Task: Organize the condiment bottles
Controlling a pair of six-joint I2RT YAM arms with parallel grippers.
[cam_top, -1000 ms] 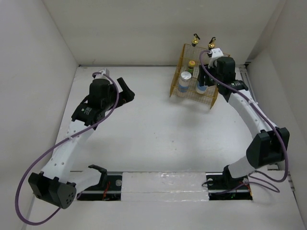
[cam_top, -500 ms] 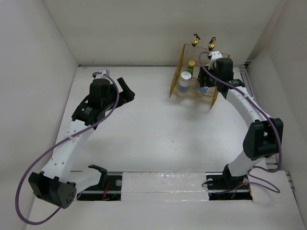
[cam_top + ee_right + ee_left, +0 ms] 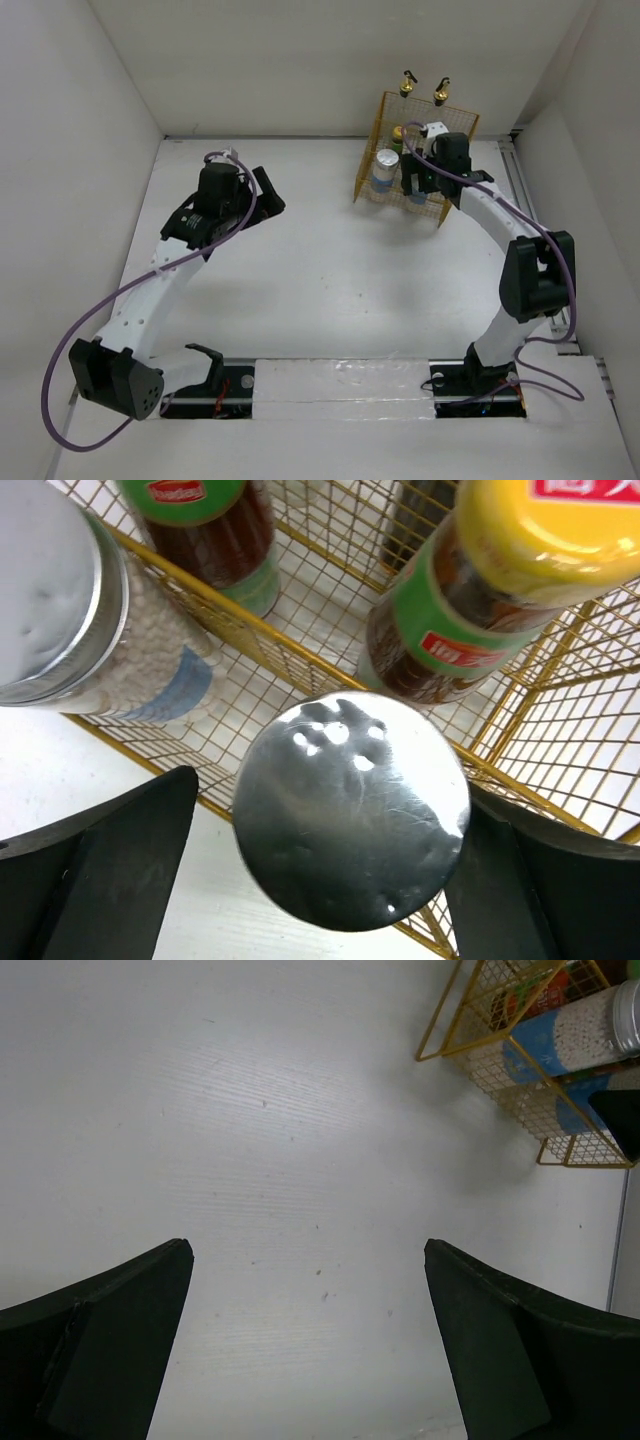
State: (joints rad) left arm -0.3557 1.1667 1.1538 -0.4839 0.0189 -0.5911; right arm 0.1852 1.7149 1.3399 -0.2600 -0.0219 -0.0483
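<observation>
The condiment bottles are in the yellow wire rack (image 3: 450, 115) at the back right. Two clear bottles with gold spouts (image 3: 407, 82) (image 3: 441, 90) stand on its top tier. A yellow-capped sauce bottle (image 3: 540, 530) and a second sauce bottle (image 3: 210, 520) stand in the middle. One silver-lidded shaker (image 3: 386, 168) stands in the front tier, and a second shaker (image 3: 350, 810) stands beside it. My right gripper (image 3: 335, 790) is open astride that second shaker's lid, with a gap on the left side. My left gripper (image 3: 308, 1250) is open over bare table, holding nothing.
The rack (image 3: 470, 1020) shows at the top right of the left wrist view, well away from the left fingers. White walls enclose the table (image 3: 330, 260) on three sides. A rail (image 3: 515, 175) runs along the right wall behind the rack.
My right gripper came down at the rack's front tier and opened, letting go of the second shaker. The left arm shifted slightly and stayed open.
</observation>
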